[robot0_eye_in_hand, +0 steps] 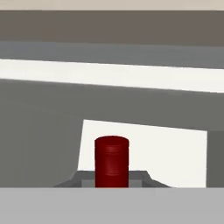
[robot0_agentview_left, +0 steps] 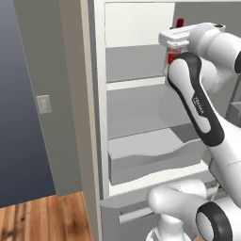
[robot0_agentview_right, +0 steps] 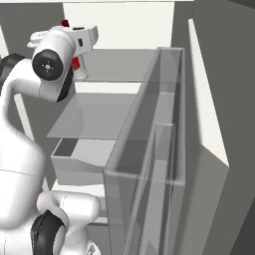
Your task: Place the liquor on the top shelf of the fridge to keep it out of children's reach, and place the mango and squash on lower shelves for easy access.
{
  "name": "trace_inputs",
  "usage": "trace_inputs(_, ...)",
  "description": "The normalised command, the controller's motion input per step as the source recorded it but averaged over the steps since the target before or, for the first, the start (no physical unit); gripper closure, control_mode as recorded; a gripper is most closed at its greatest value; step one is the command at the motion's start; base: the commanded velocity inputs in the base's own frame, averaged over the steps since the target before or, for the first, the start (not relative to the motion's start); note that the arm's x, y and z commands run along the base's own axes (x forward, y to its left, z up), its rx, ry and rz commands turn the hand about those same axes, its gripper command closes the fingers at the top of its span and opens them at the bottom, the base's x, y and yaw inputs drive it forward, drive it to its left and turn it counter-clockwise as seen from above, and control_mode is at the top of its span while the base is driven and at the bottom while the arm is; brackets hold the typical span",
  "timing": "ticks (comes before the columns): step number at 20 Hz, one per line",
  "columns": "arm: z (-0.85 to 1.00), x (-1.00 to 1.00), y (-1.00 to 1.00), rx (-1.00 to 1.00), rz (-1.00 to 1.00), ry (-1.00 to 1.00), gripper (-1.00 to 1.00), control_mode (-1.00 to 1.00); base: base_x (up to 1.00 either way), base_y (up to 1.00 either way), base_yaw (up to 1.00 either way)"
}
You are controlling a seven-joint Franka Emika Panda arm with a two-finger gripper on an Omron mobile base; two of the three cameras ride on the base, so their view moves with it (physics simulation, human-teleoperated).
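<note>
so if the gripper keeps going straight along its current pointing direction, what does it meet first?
Probably the red cap of the liquor, directly ahead between the fingertips of the gripper; how far ahead is unclear.

We see just the red cap and a bit of red label of the liquor [robot0_agentview_left: 174, 49]; the arm hides its body. We cannot see the gripper's tips or tell if they squeeze it. The fridge [robot0_agentview_left: 141, 155] is cut off

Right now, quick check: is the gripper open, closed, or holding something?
Gripper: cannot tell whether it is open or closed. It sits at the liquor near the fridge's top shelf, its fingers hidden.
</note>
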Motion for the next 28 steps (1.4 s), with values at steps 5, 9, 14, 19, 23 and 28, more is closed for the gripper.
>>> trace_inputs(5, -0.03, 0.5, -0.09, 0.0, 0.0, 0.0, 1.0, -1.0, 0.0, 0.0, 0.0)
trace_inputs(9, -0.05, 0.53, -0.03, 0.0, 0.0, 0.0, 1.0, -1.0, 0.0, 0.0, 0.0)
trace_inputs(14, -0.28, 0.44, 0.0, 0.0, 0.0, 0.0, 1.0, -1.0, 0.0, 0.0, 0.0)
trace_inputs(19, -0.31, 0.4, 0.0, 0.0, 0.0, 0.0, 1.0, -1.0, 0.0, 0.0, 0.0)
trace_inputs(23, -0.17, 0.46, 0.0, 0.0, 0.0, 0.0, 1.0, -1.0, 0.0, 0.0, 0.0)
trace_inputs(28, -0.05, 0.53, 0.0, 0.0, 0.0, 0.0, 1.0, -1.0, 0.0, 0.0, 0.0)
